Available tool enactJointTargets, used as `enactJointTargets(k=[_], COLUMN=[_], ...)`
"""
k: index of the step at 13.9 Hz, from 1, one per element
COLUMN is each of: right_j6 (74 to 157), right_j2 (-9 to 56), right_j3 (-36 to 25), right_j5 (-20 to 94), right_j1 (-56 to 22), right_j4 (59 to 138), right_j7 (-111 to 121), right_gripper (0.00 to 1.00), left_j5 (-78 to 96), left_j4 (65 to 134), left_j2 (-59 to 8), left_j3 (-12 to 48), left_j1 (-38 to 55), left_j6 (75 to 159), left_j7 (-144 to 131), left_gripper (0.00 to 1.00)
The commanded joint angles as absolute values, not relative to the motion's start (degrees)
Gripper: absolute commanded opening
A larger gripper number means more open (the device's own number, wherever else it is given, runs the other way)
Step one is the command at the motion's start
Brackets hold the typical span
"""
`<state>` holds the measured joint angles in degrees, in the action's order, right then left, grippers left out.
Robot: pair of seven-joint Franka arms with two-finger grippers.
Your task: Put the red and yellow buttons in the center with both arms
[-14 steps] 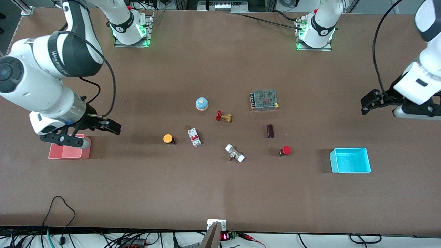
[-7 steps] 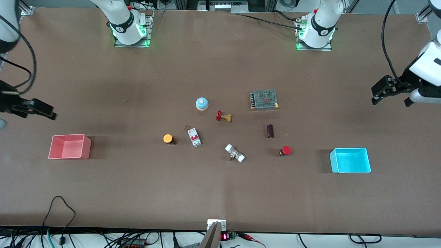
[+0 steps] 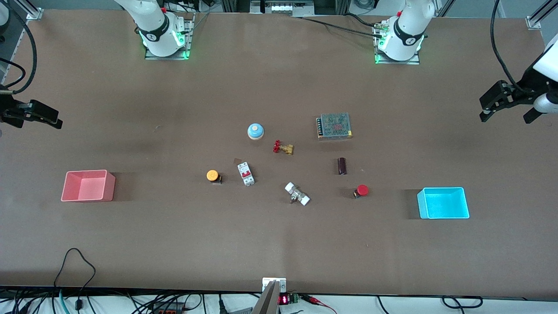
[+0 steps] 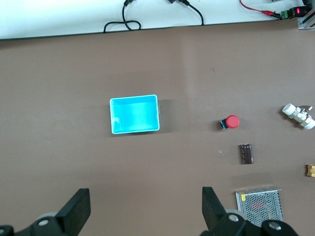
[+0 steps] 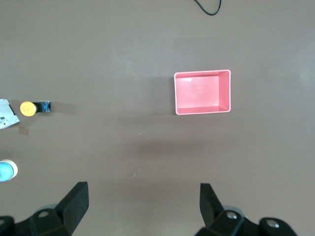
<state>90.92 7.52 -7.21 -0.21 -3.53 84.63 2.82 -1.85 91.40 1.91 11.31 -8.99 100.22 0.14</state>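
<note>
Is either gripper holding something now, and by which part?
Nothing is held. The left gripper and the right gripper are both open and empty; the red button and yellow button lie on the table.

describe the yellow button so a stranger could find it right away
Start at the pink bin and move toward the cluster of parts mid-table. The first thing you meet is the yellow button, beside the white circuit breaker. It alone has a round orange-yellow cap.
</note>
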Motion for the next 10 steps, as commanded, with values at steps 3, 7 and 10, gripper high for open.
enactJointTargets(k=[3, 7, 10], right_j6=[89.6, 87.7, 87.8], right_j2=[4.0, 3.3, 3.3], right_j3=[-6.9, -6.9, -6.9], right_j5=[-1.1, -0.9, -0.9], right_j1=[-3.3, -3.3, -3.2], right_j4=[88.6, 88.4, 88.3], right_j7=[3.3, 2.3, 2.4], right_gripper=[1.0, 1.0, 1.0], left_j5=[-1.0, -0.9, -0.9], left_j4=[87.8, 88.0, 88.5], left_j2=[-0.3, -0.2, -0.1], left_j3=[11.4, 11.4, 11.4], left_j1=[-9.4, -10.1, -10.1], left_j6=[96.1, 96.2, 96.2], left_j7=[0.8, 1.1, 1.1], left_gripper=[1.0, 1.0, 1.0])
